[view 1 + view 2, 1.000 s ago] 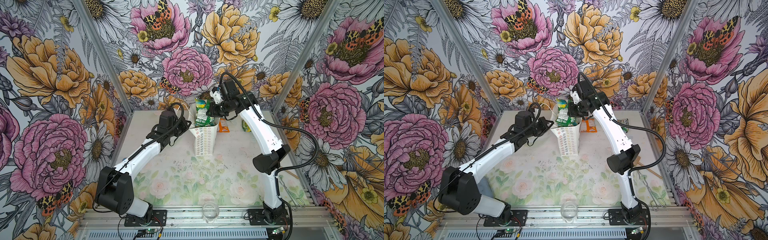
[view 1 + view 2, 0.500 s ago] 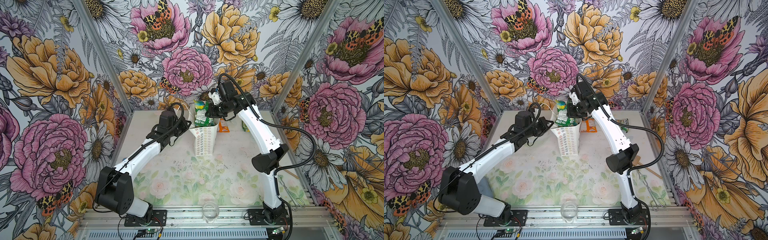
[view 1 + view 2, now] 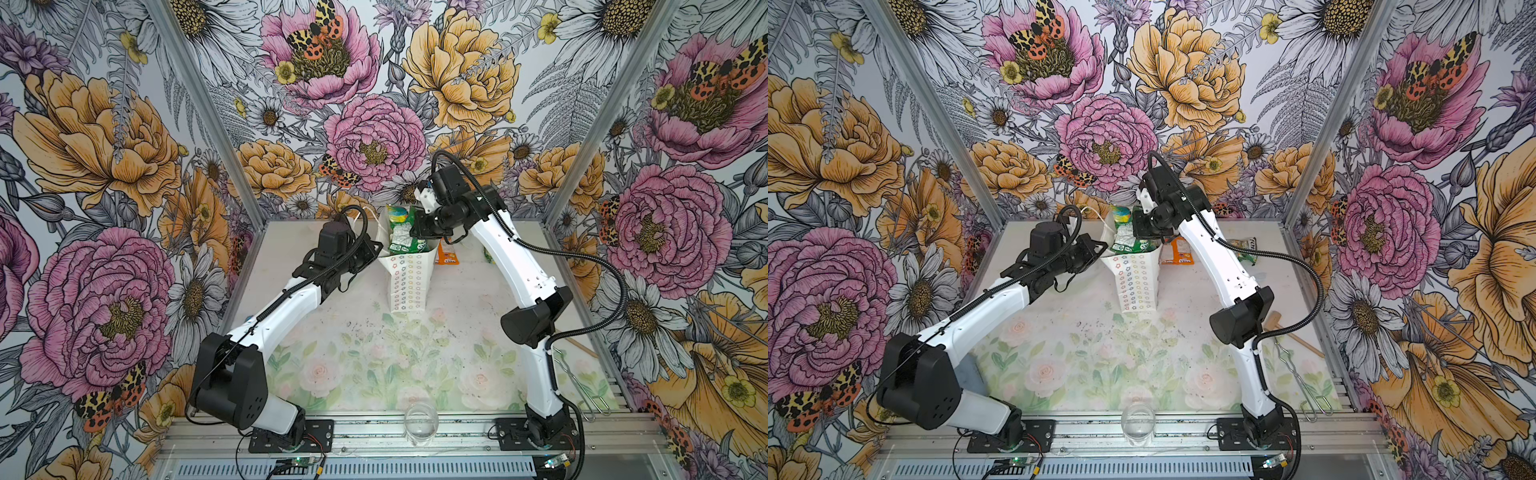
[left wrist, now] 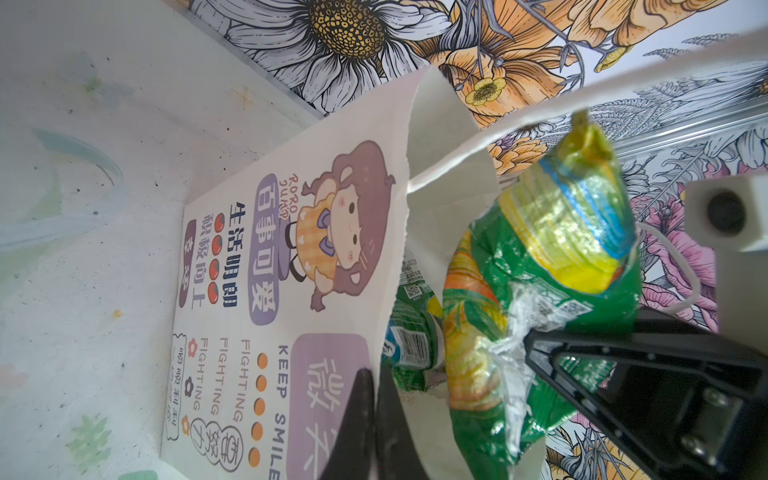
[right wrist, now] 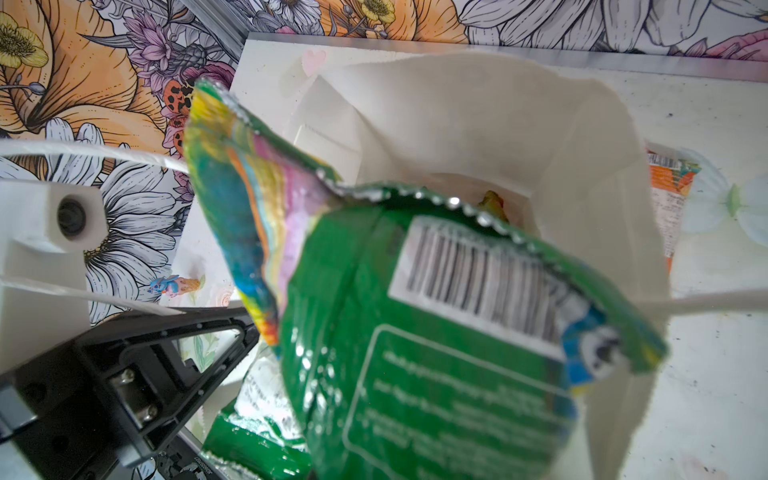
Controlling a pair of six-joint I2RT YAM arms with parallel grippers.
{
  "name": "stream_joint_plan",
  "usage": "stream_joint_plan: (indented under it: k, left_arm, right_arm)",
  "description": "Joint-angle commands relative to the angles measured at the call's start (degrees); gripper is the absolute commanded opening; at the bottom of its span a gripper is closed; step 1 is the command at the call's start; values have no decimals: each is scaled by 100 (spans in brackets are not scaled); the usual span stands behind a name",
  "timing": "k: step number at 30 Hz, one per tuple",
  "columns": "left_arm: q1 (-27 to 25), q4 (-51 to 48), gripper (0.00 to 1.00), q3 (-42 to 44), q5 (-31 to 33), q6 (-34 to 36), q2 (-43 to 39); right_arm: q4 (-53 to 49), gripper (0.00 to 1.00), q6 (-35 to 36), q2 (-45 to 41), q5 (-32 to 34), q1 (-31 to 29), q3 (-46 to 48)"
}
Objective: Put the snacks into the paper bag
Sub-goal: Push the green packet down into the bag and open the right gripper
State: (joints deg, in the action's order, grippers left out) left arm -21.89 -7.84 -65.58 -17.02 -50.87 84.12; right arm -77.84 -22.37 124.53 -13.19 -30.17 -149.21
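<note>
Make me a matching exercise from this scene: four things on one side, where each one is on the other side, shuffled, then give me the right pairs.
Things:
1. green packet
2. paper bag
3. orange packet
4. clear glass

Places:
A. lying on the table, beside the bag
B. at the table's front edge
C. sticking out of the bag's mouth, clamped in the right gripper
D. standing upright, rim pinched by the left gripper

Pairs: 1-C, 2-D, 3-A, 4-B

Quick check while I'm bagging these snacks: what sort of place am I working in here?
Likely a robot test booth, not a home or shop: flower-printed wall panels in metal framing, two arms bolted to an aluminium rail at the front, and a small printed table holding the paper bag.
</note>
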Motion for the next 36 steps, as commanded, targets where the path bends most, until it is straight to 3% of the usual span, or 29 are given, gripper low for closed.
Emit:
stream_joint_plan:
  k: [1, 36]
  left_arm:
    - [-42, 111, 0, -66, -2, 7, -106]
    - [-44, 151, 0, -2, 11, -2, -159]
  right_arm:
    - [16, 0, 99, 27, 136, -58, -197]
    - [-566, 4, -118, -209, 692, -445, -136]
